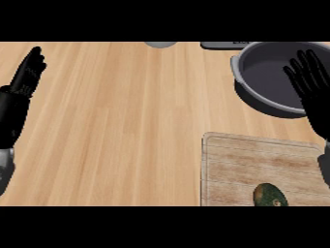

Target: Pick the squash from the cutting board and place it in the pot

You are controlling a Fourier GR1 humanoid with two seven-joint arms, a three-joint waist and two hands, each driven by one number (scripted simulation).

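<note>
Light was even and fairly bright across the wooden counter (125,121), with no glare. Beneath the right hand (317,92), the pot (267,99) threw only a soft dark rim onto the wood. The left hand (24,80) cast no distinct shadow.

The squash (269,196), at five o'clock on the cutting board (246,164), is cut off by the lower edge, so only its upper part shows. The board runs out at the same edge and under the right forearm. The right hand (317,92) covers part of the pot (257,80), whose far rim leaves the view at one o'clock. Two grey objects at twelve o'clock, one rounded (160,44) and one flat (224,45), show only slivers and cannot be identified.
</note>
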